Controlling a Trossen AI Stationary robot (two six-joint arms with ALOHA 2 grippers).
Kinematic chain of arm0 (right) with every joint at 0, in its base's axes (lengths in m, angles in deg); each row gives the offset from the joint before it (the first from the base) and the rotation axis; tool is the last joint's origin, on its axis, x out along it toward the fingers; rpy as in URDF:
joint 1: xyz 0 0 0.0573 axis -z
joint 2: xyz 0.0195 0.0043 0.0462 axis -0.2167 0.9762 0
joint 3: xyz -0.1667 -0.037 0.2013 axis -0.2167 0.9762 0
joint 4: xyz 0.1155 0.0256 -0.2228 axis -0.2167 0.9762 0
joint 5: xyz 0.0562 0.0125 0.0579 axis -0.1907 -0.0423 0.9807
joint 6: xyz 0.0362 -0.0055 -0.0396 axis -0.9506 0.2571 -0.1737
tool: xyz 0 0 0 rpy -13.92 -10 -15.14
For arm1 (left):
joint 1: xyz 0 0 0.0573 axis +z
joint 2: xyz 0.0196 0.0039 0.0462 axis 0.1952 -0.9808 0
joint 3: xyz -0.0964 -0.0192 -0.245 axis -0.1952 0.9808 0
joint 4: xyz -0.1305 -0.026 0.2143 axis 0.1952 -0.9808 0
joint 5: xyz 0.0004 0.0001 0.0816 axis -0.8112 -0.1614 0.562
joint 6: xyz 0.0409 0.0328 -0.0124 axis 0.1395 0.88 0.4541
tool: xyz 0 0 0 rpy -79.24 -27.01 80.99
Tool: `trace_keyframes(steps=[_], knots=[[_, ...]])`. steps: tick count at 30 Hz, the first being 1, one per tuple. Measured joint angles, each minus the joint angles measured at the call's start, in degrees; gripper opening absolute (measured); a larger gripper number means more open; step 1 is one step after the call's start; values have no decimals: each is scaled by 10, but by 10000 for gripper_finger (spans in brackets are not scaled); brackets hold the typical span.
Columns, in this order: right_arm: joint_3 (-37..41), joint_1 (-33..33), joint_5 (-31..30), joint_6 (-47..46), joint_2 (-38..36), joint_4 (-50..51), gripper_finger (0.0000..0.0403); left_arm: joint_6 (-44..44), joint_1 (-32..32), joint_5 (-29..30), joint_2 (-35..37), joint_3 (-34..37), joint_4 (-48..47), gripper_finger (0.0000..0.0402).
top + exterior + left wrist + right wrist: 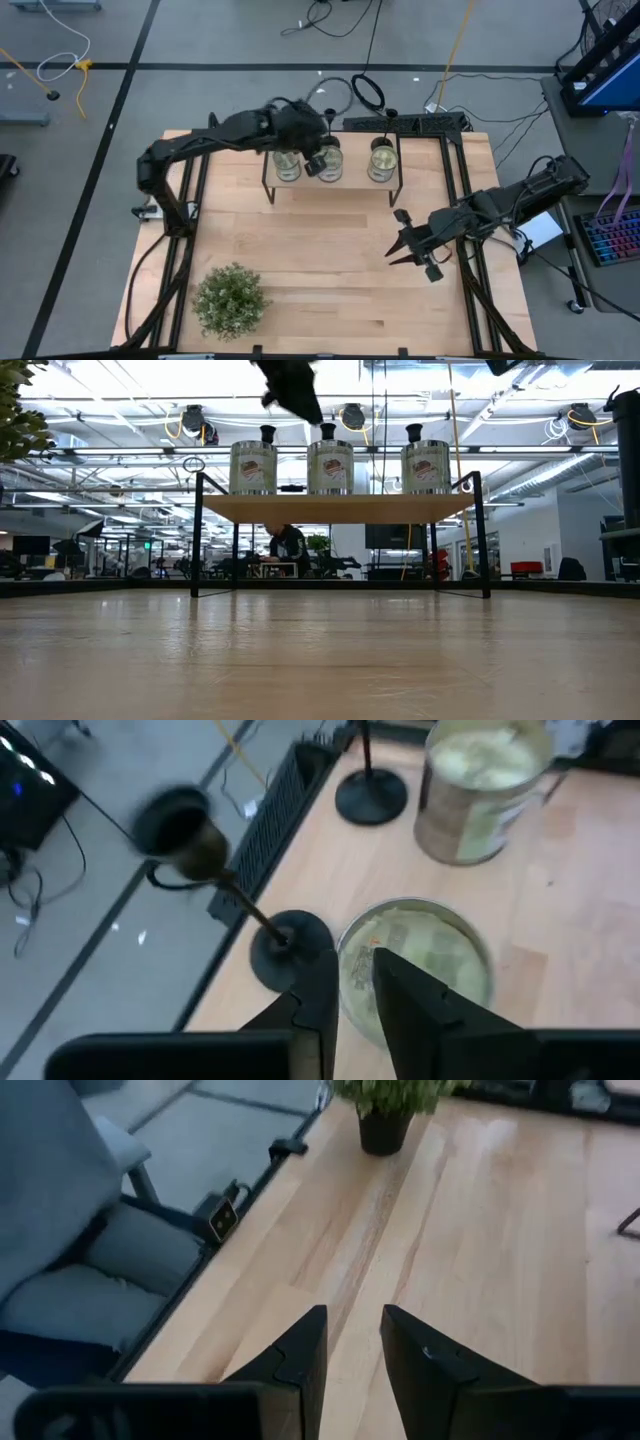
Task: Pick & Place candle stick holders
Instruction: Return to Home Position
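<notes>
Three matte-black candle stick holders stand upright by their round bases on the far strip of a raised wooden shelf [330, 190], each behind a tin can. Their cups show in the low view [267, 432] [328, 430] [414, 432]. My left gripper [320, 160] [355, 975] hovers above the shelf by the middle can [415, 965]. Its fingers are slightly apart, with nothing between them, next to the middle holder's base [285, 940]. The right-hand holder's base [370, 795] stands farther off. My right gripper [397, 240] [352, 1340] is open and empty above the table's right part.
Three tin cans [253, 467] [330, 467] [426, 467] stand in a row on the shelf, in front of the holders. A bushy green potted plant [231, 298] stands near the table's front left. Cables and a black power strip [405, 122] lie beyond the far edge.
</notes>
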Motion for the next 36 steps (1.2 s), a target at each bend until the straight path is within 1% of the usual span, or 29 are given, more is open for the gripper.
trace_keyframes(steps=[4,6,9,11,13,15,18,20,22,26,28,31,36], knots=[[0,2,-4,21,-48,19,91,30,-16,-5,67,0,-30,55],[7,2,-25,38,-76,13,91,35,-29,-15,103,0,-55,44],[54,2,-73,45,-127,-30,91,9,-51,-18,158,17,-81,23],[100,3,-93,45,-163,-65,91,20,-69,-17,201,46,-77,9],[151,3,-97,41,-200,-94,91,48,-85,-16,252,93,-68,4],[201,2,-104,37,-235,-137,91,63,-100,-23,308,157,-52,10],[264,3,-106,33,-283,-189,91,96,-114,-60,397,277,-11,26],[292,3,-105,36,-313,-198,91,106,-121,-99,458,360,34,34],[311,3,-122,41,-343,-197,91,110,-124,-126,520,437,76,36],[344,3,-173,42,-396,-198,91,100,-124,-131,634,568,165,34],[358,3,-178,41,-419,-198,91,101,-124,-132,688,615,181,30],[381,3,-178,31,-452,-198,91,102,-124,-140,763,666,185,21],[418,3,-180,29,-495,-201,91,116,-124,-184,867,736,220,4]])
